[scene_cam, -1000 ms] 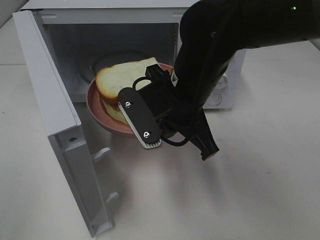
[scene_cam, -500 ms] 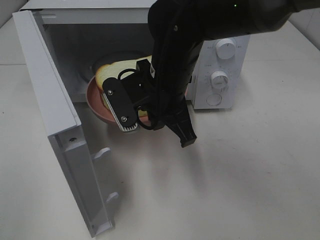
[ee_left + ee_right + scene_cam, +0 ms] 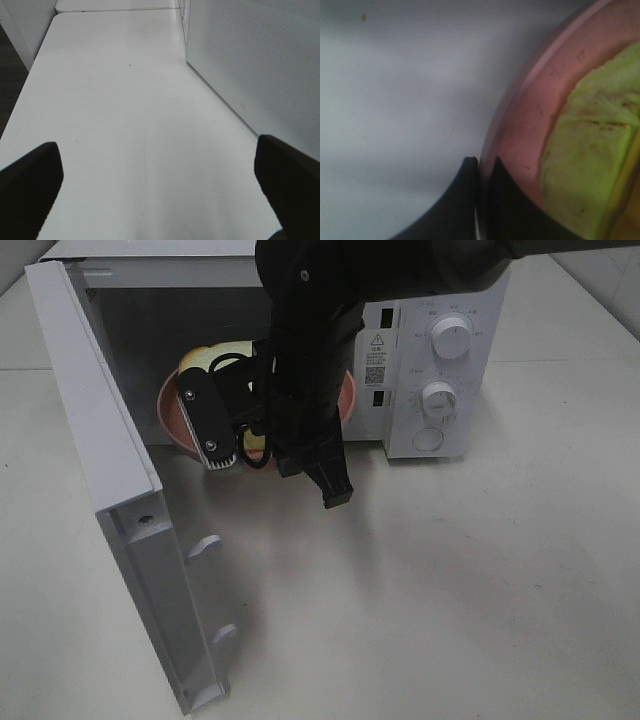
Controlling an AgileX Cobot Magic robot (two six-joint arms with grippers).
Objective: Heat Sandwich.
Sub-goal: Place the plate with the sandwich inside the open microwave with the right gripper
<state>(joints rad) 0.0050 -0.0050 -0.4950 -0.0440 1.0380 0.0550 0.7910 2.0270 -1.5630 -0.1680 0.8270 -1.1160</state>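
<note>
The sandwich (image 3: 590, 150) lies on the pink plate (image 3: 530, 110), at the microwave's (image 3: 430, 300) mouth. My head and wrist views show my right gripper (image 3: 480, 162), jaws pinching the plate's rim. My left gripper (image 3: 157, 150) hangs with jaws spread over the worktop (image 3: 125, 100). The door (image 3: 90, 420) stands wide.

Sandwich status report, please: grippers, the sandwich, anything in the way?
Right gripper shut on pink plate rim; left gripper open, empty. Sandwich on plate, at open microwave's mouth. Door wide, path looks clear.
</note>
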